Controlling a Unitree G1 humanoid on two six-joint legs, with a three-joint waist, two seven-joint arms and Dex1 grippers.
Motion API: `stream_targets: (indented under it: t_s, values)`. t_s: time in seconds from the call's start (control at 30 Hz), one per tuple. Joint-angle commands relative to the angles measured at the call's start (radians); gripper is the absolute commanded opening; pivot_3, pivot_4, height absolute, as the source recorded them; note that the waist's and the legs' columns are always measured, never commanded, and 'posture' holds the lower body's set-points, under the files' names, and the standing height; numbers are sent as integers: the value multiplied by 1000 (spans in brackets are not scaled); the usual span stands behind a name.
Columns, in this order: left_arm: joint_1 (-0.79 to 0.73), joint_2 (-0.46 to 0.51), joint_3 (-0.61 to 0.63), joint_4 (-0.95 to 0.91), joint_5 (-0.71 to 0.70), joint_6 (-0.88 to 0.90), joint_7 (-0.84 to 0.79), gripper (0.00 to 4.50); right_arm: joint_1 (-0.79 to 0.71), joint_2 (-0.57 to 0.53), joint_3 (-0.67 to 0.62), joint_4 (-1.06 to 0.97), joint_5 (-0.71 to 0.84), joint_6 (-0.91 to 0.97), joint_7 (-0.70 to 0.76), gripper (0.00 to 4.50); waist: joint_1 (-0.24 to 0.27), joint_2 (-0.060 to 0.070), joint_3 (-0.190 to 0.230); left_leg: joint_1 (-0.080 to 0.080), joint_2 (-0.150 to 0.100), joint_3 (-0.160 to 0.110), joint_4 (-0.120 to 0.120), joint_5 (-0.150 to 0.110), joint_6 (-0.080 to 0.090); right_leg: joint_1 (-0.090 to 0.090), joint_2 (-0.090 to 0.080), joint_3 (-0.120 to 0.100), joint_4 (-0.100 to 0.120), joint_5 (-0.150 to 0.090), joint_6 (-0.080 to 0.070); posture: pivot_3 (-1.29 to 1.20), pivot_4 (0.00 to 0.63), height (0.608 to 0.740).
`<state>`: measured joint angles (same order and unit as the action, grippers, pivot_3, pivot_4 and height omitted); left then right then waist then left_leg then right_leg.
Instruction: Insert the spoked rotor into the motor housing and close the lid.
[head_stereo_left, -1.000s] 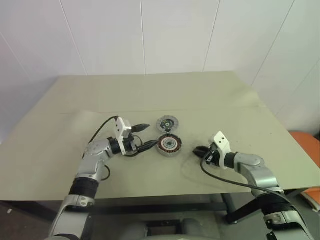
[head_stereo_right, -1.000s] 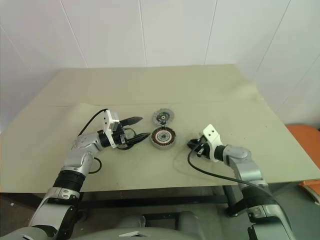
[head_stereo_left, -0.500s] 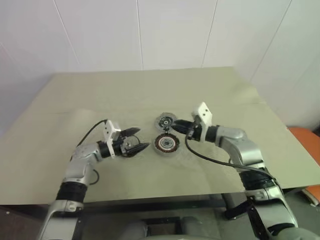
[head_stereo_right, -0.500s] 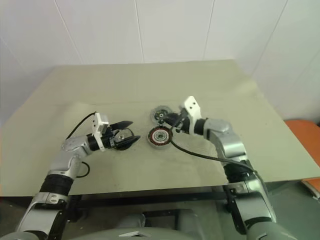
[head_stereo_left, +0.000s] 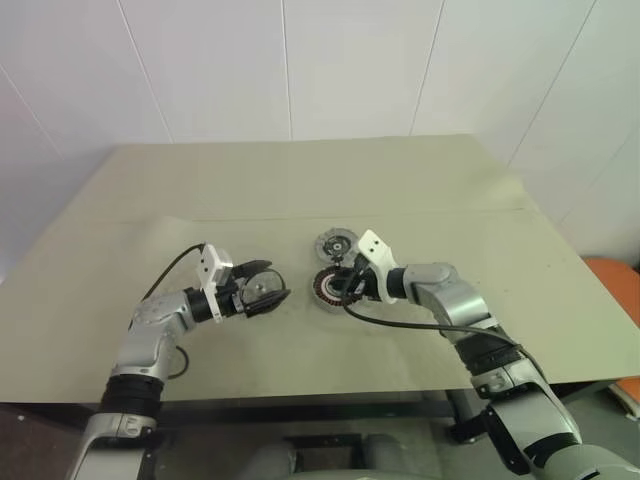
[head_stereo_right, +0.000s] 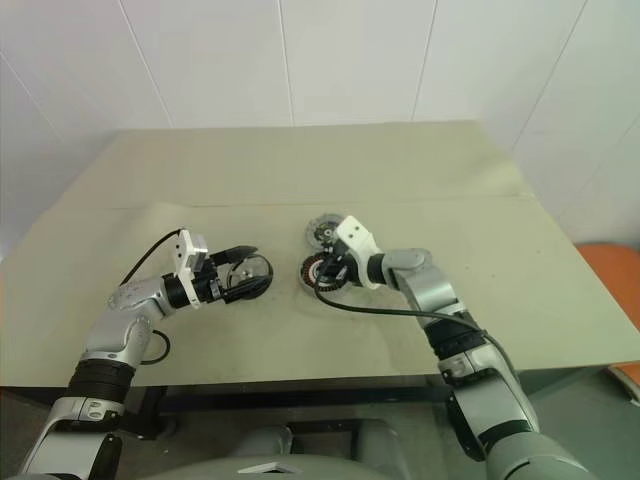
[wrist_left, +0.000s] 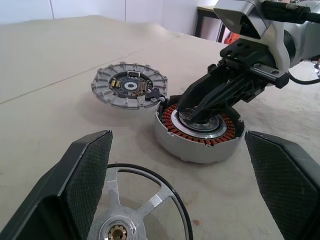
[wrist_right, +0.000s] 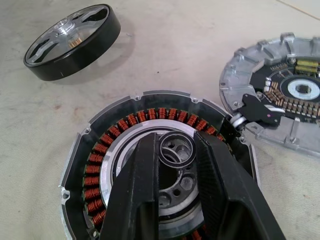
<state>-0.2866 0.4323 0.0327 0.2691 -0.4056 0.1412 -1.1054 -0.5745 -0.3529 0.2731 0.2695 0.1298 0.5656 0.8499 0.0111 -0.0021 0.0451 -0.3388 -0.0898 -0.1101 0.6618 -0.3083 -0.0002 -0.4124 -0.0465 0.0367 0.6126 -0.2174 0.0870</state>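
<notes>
- Rotor first: the black-rimmed ring with silver metal spokes and a brass hub, the spoked rotor (wrist_right: 70, 40), lies flat on the beige table (head_stereo_left: 400, 180), not yet inserted
- Left gripper (head_stereo_left: 268, 284) is spread wide, its fingers flanking the rotor without closing on it
- Right gripper (wrist_right: 176, 141) is narrowed, fingers pinching a small loose metal ring over the centre of the pale grey round motor housing (wrist_left: 200, 150) with its ring of copper-red windings
- Just beside the housing lies the lid (wrist_left: 127, 86), a silvery ribbed disc with a dark circuit board, joined to it by a short lead
- Rotor looks rigid, fairly heavy and smooth; grip it across the outer rim, level, and expect magnets to snatch it near the windings
</notes>
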Motion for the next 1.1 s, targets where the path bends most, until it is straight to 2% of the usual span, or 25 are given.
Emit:
stream_targets:
  t_s: [0.03, 0.3, 0.6, 0.87, 1.1]
  values:
    - [-9, 3, 10, -45, -13, 3, 7, 4500, -7, -16, 23, -4, 1, 52, 41, 675, 0, 0, 0, 0, 0, 0, 0, 0, 0, 0, 0, 0, 0, 0, 0, 0, 0, 740]
    - [-12, -1, 3, -39, -13, 12, 11, 4500, 37, -56, 59, -78, 8, 71, 110, 675, 0, -1, 0, 0, 0, 0, 0, 0, 0, 0, 0, 0, 0, 0, 0, 0, 0, 740]
    - [-14, -6, -3, -28, -10, 6, 13, 4500, 28, 4, 33, -75, -22, -80, 47, 675, -14, 0, 0, 0, 1, 0, 0, 0, 0, 0, 1, 0, 0, 0, 0, 0, 0, 740]
    - [-8, -7, 1, -20, -10, 0, 11, 4500, 32, 0, 37, -59, -40, -115, 50, 675, -16, 0, 0, -1, -1, 0, 0, 0, 0, 0, 0, 0, 0, 0, 0, 0, 0, 740]
    - [-4, -6, 4, -22, -24, 11, -2, 4500, 4, -27, -20, -85, 27, -42, 105, 675, -19, 0, 0, 0, 0, 0, 0, 0, 0, 0, 0, 0, 0, 0, 0, 0, 0, 740]
